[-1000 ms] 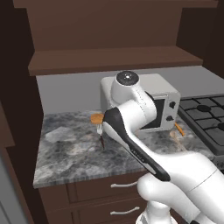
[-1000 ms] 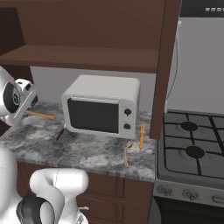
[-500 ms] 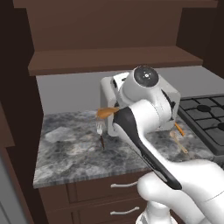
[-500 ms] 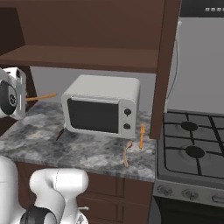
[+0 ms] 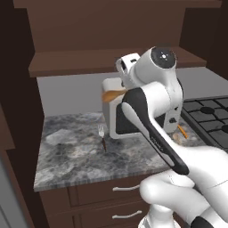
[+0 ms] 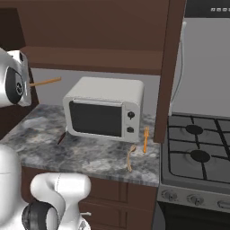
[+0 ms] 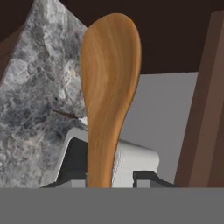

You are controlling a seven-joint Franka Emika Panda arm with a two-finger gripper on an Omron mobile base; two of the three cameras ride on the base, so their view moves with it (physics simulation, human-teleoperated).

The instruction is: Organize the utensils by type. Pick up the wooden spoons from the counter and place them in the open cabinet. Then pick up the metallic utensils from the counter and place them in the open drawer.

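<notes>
A wooden spoon (image 7: 109,92) is held in the tool (image 7: 111,175), raised above the tabletop (image 5: 80,156).
The spoon is gripped by its handle between the fingers, with its bowl pointing away from the tool. Below the tool, a fork (image 5: 103,135) lies on the tabletop, just beside the microwave (image 6: 103,112). Well apart from the tool, past the microwave, a pale spoon (image 6: 130,157) and an orange-handled utensil (image 6: 145,139) lie near each other. The cabinet shelf (image 5: 89,60) is above the tool.
</notes>
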